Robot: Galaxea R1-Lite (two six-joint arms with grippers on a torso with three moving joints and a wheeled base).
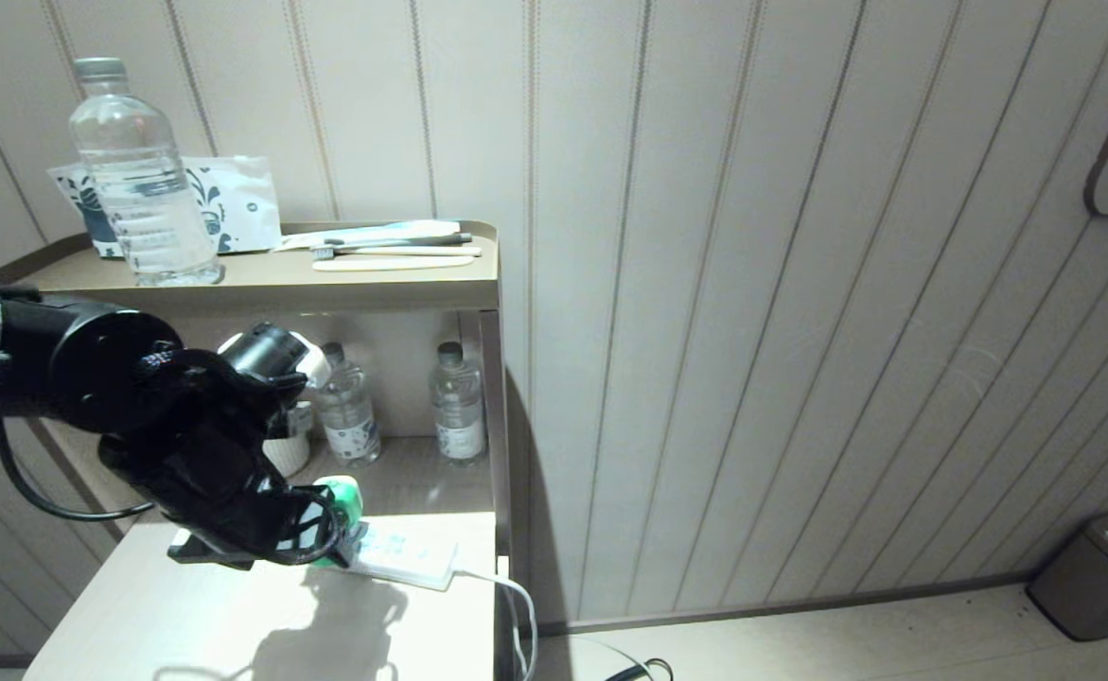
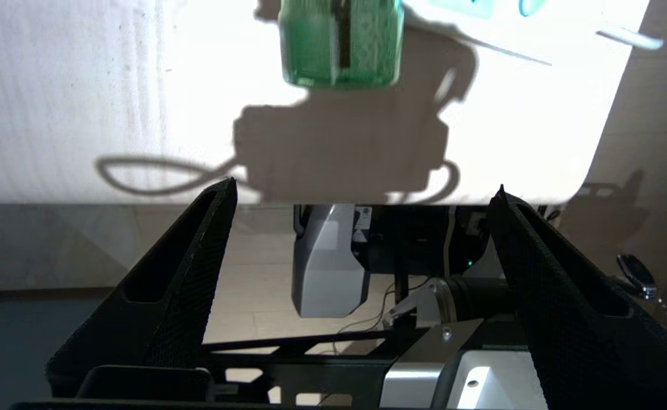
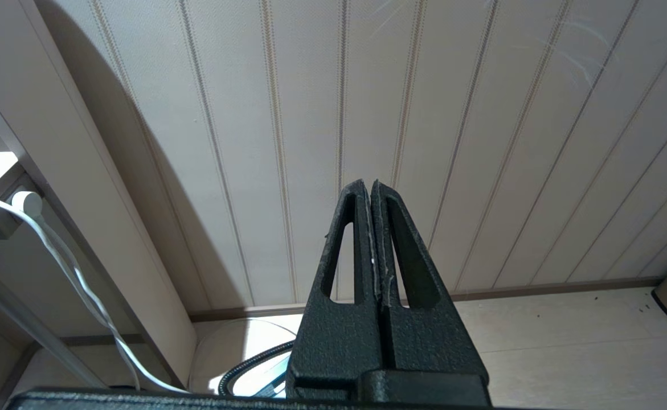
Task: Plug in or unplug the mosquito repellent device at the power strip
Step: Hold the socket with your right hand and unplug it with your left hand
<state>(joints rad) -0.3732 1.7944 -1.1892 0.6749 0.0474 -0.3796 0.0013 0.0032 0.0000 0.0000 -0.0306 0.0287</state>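
Translucent green mosquito repellent device [image 2: 340,48] stands upright.

Repellent device [image 2: 339,45]: translucent green plastic, glossy. Power strip [image 1: 412,555]: smooth white plastic, cord [image 1: 516,605] same. Left gripper [image 2: 361,193] fingers [image 2: 179,285]: black, matt, fine-textured, looks like plastic. Table top [image 1: 260,615]: pale, smooth, matt. Wall [image 1: 800,284]: grooved panels, matt. Water bottle [image 1: 142,180]: clear plastic, glossy. Bin [image 1: 1098,572]: matt, looks like plastic.
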